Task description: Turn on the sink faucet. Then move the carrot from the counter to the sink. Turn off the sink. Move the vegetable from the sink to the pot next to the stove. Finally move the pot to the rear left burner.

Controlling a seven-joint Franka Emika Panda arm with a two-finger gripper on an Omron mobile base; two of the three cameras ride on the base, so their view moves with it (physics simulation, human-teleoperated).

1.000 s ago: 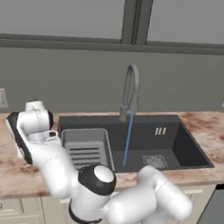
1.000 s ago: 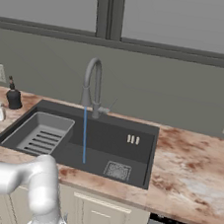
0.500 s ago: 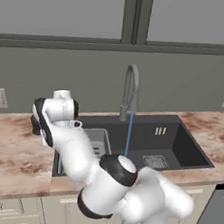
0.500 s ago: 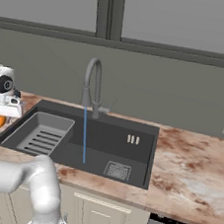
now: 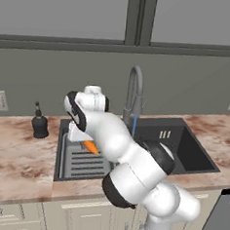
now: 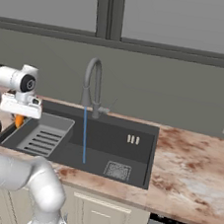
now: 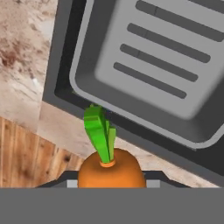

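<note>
The gripper (image 5: 88,143) is clamped on the carrot (image 7: 111,168), which sits between the jaws with its orange top and green leaves (image 7: 100,131) pointing away from the hand. In the left base view the carrot (image 5: 91,146) hangs just under the white hand, above the left part of the sink (image 5: 196,165); in the right base view a bit of orange (image 6: 18,120) shows below the hand at the sink's left rim. Below the carrot in the hand view lie the sink's dark edge, a strip of marbled table (image 7: 24,57) and the grey slotted rack (image 7: 162,61) that rests inside the left half of the basin. The same rack (image 6: 44,135) shows in the right base view just right of the gripper (image 6: 19,117). Farther on, the curved faucet (image 6: 92,84) stands behind the sink, and a thin blue stream of water (image 6: 84,135) falls from its spout into the basin. A dark soap bottle (image 5: 39,123) stands on the table left of the sink.
</note>
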